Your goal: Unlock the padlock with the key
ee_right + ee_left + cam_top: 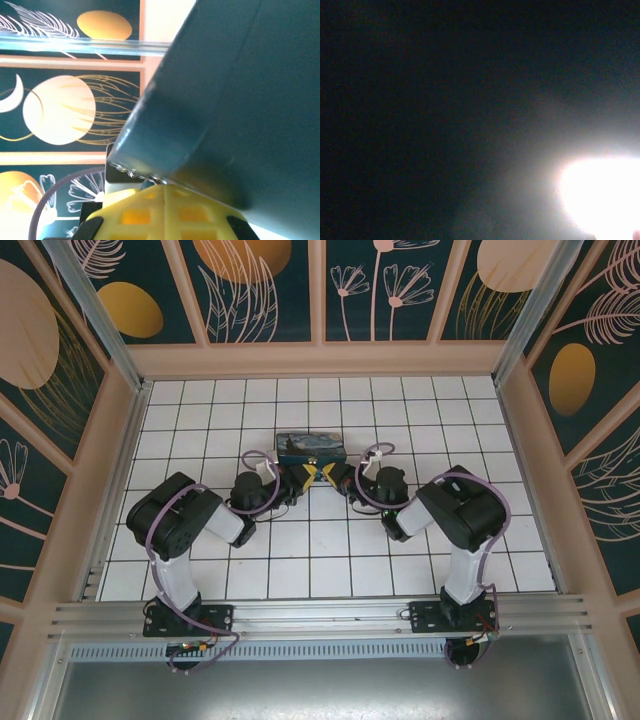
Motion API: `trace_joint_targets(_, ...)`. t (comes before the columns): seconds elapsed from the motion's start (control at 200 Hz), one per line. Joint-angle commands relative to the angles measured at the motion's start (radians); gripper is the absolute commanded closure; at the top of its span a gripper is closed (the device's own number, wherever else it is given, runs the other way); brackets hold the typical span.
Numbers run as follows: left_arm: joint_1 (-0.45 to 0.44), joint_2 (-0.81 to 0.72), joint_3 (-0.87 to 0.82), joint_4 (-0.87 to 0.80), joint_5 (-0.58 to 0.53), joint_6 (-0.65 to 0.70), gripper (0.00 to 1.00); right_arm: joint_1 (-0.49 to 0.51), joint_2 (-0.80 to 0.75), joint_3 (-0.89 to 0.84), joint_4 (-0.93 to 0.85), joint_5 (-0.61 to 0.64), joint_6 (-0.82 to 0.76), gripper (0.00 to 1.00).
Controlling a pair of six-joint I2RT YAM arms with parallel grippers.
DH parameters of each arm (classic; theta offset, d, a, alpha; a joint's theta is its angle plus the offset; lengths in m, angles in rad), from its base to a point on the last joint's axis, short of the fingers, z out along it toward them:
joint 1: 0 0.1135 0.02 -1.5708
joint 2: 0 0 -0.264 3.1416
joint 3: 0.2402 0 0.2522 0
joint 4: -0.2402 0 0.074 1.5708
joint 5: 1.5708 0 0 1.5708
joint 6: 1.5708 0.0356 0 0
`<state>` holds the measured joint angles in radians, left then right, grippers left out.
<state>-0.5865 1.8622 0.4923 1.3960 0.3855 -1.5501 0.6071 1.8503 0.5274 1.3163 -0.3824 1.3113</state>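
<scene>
From above, the two arms fold inward over the white tiled floor (330, 550) and meet at its middle, just in front of a blue painted tin box (311, 446). The left gripper (307, 477) and the right gripper (329, 474) come tip to tip there, their yellow fingers facing each other across a small gap at the box's near edge. Both pairs of fingers look drawn together. Whether the padlock and the key sit at that meeting point cannot be told, as the spot is too small and crowded by the fingers. The left wrist view is almost wholly dark, with a white glare (600, 197) at the lower right; nothing else can be made out in it. In the right wrist view, the right gripper (165, 200) has its yellow gridded pads (135, 215) pressed together along a thin seam. Right above them looms a dark bluish-grey surface (235, 100) with a rounded corner; whether it is the box or the padlock I cannot tell. Behind it stand the painted wall panels (60, 110) and a loop of purple cable (45, 200).
</scene>
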Motion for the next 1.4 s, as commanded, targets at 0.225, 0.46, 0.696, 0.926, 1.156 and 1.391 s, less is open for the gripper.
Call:
trace_joint_targets(0.225,-0.086,-0.005,0.020,0.306,0.281,-0.057,1.00,0.088,-0.022,0.162,-0.214,-0.130,-0.187,1.00)
trace_joint_targets(0.46,-0.086,0.034,0.019,0.341,0.251,-0.100,1.00,0.125,0.086,0.248,-0.041,-0.148,-0.004,1.00)
trace_joint_targets(0.696,-0.085,0.091,0.024,0.379,0.237,-0.130,1.00,0.138,0.086,0.255,-0.122,-0.122,-0.035,1.00)
trace_joint_targets(0.926,-0.075,0.181,-0.004,0.366,0.167,-0.117,1.00,0.115,-0.004,0.208,-0.237,-0.096,-0.101,0.91)
trace_joint_targets(1.156,-0.055,0.197,-0.018,0.319,0.141,-0.051,1.00,0.099,-0.069,0.152,-0.302,-0.078,-0.131,0.61)
trace_joint_targets(1.391,-0.036,0.178,-0.015,0.241,0.155,-0.003,1.00,0.095,-0.141,0.075,-0.381,-0.064,-0.170,0.36)
